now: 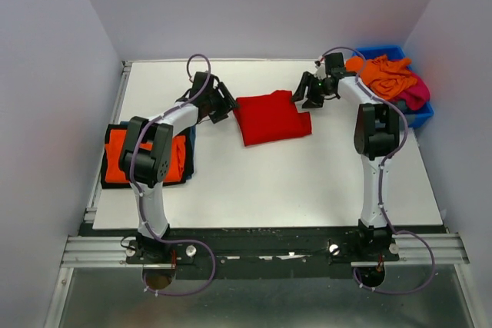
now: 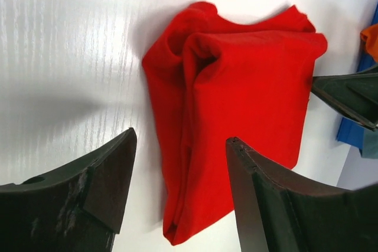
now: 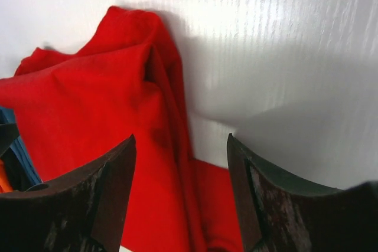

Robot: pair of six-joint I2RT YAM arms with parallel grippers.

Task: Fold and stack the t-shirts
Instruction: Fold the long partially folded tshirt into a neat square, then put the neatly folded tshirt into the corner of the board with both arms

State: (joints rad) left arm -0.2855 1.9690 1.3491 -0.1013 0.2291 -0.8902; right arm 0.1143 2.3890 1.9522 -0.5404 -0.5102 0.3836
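- A bright red folded cloth t-shirt [image 1: 270,117] lies mid-way across the white surface [image 1: 269,190], roughly squared, so its fold looks nearly finished but it is not yet stacked.
- At the left edge, an orange folded t-shirt [image 1: 119,155] rests on a dark teal cloth layer [image 1: 189,144], which looks like the finished stack.
- A crumpled orange t-shirt [image 1: 384,73] and a magenta t-shirt [image 1: 417,94] wait in the rigid blue plastic bin [image 1: 423,117], unfolded.
- The left gripper [image 1: 225,105] and right gripper [image 1: 311,97] flank the red shirt, fingers [image 2: 100,187] spread and grasping nothing.
- Only the top view fully shows the stack and bin.
- The wrist views reveal bunched layers along the red shirt's edges.
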